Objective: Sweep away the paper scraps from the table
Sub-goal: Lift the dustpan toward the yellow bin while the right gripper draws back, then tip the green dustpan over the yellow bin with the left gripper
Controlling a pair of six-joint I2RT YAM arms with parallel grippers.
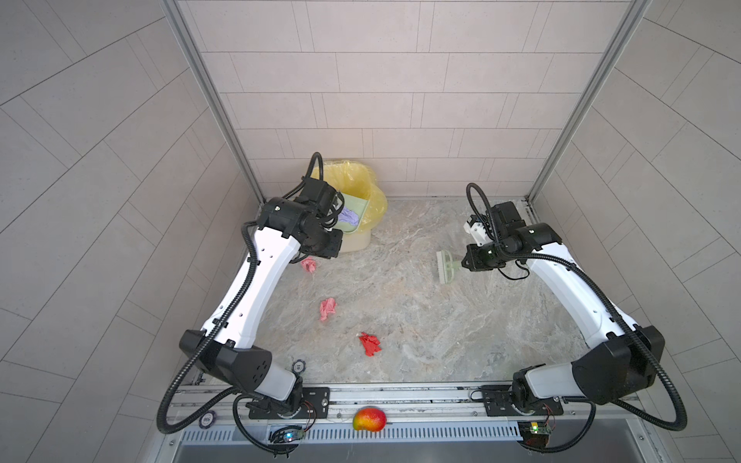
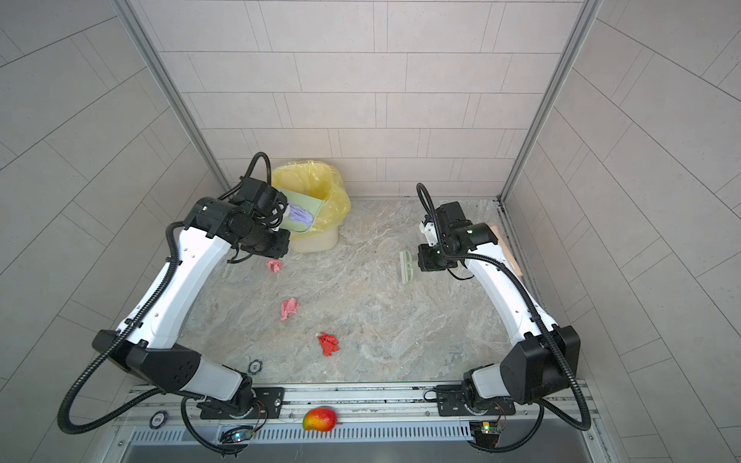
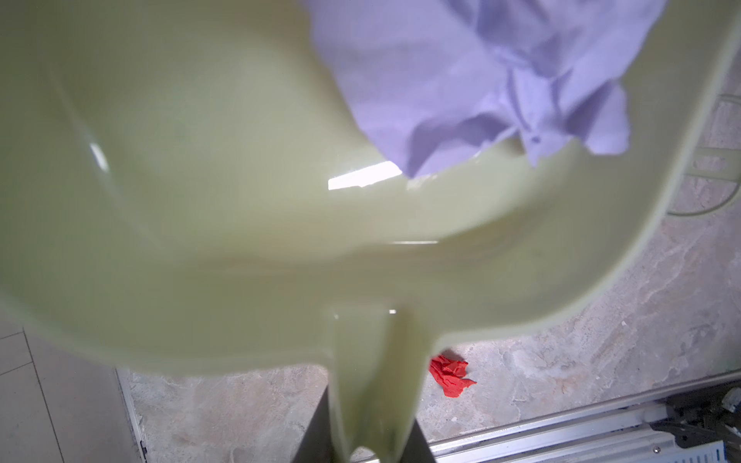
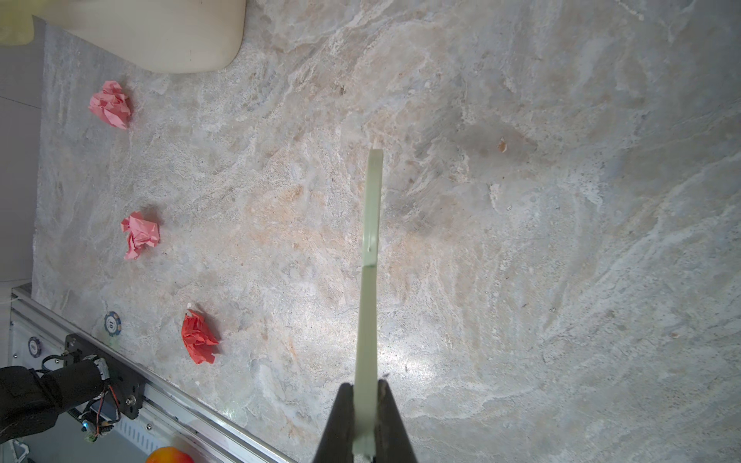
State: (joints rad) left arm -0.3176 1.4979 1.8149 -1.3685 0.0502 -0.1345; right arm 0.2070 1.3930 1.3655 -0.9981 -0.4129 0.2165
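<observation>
Lavender scrap [image 3: 461,72] rides the dustpan [image 3: 200,180] the left claw [image 3: 371,437] grips, seemingly for tipping into the bin [image 1: 371,180]. Right claw [image 4: 365,421] clamps the brush [image 4: 371,224] aside.

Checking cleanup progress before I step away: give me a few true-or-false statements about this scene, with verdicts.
1. The left tool holds a green dustpan carrying lavender paper. True.
2. The right tool is empty. False: it is shut on a green brush.
3. Three scraps lie on the table. True: two pink, one red.
4. The mango lies among them on the marble. False: the mango rests on the front rail.
</observation>
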